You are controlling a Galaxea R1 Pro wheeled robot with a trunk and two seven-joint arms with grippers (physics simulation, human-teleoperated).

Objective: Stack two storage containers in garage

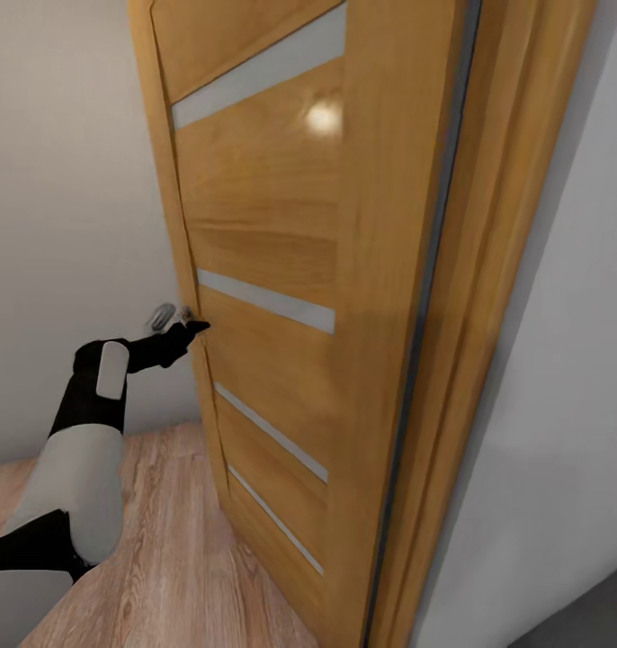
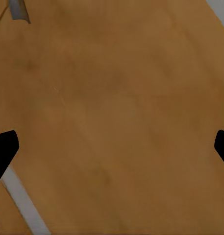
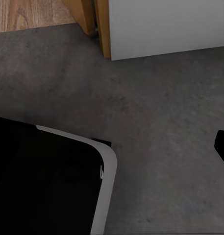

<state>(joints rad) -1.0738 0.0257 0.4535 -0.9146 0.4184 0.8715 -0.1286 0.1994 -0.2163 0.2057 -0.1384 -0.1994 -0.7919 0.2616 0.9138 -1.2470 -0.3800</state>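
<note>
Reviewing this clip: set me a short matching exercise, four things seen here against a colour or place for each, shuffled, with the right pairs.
Things:
1. wooden door
2. door handle
3. concrete floor
4. left claw

Descriptions:
A. dark grey, mottled
B. silver, beside the door's edge
C. black, at the door's edge near the handle
D. honey-brown with pale horizontal strips

Pairs: 1-D, 2-B, 3-A, 4-C

Door (image 1: 281, 270) top beyond the head view's edge
</note>
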